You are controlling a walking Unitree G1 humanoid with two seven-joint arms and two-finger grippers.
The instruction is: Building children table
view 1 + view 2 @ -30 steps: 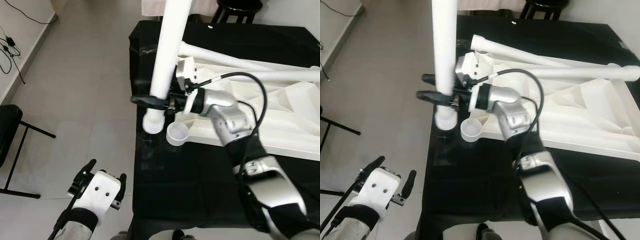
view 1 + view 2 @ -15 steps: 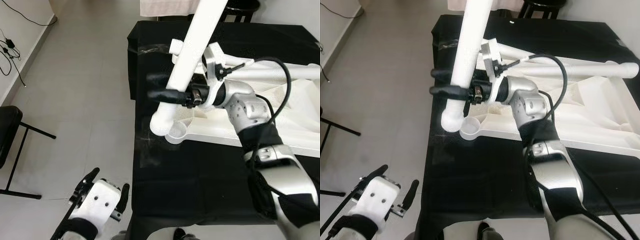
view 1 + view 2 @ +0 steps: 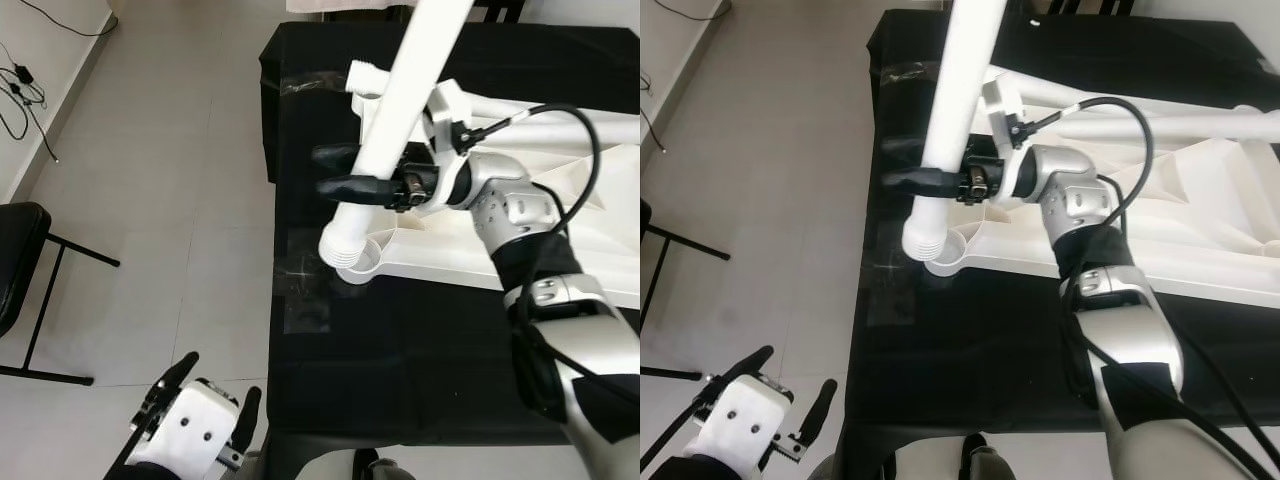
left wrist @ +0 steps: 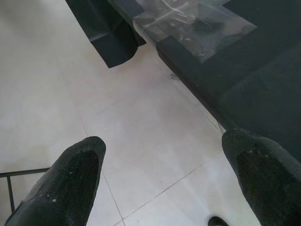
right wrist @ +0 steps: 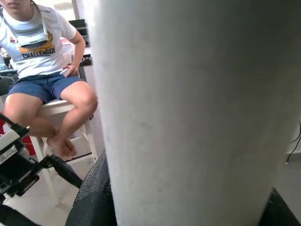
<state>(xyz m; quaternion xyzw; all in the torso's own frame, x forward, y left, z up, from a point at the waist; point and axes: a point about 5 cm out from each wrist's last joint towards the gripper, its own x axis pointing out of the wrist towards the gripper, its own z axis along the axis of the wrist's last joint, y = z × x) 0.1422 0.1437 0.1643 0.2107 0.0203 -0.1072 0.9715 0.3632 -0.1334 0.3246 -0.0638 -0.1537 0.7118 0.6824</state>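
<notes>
The right gripper (image 3: 345, 172) is clenched around a long white plastic table leg (image 3: 400, 105), its two black fingers pinching the tube just above the ribbed, threaded lower end. The leg tilts up toward 1 o'clock and runs out of the top of the head view; its threaded end sits at the round white socket (image 3: 362, 262) on the corner of the upturned white plastic tabletop (image 3: 560, 250), touching or just over it, which I cannot tell. That corner lies close to the 9 o'clock edge of the black cloth-covered table (image 3: 400, 350). Two more white legs (image 3: 540, 105) lie across the tabletop toward 3 o'clock. A patch of clear tape (image 3: 305, 290) sits on the cloth right at the table edge. Toward 9 o'clock the pale tiled floor (image 3: 150, 200) lies open, with a black chair (image 3: 30, 280) at its far side. The left gripper (image 3: 195, 415) hangs at 7 o'clock over the floor beside the table edge, its fingers (image 4: 70, 181) spread wide and released. In the right wrist view a person (image 5: 42, 70) sits on a white stool.
</notes>
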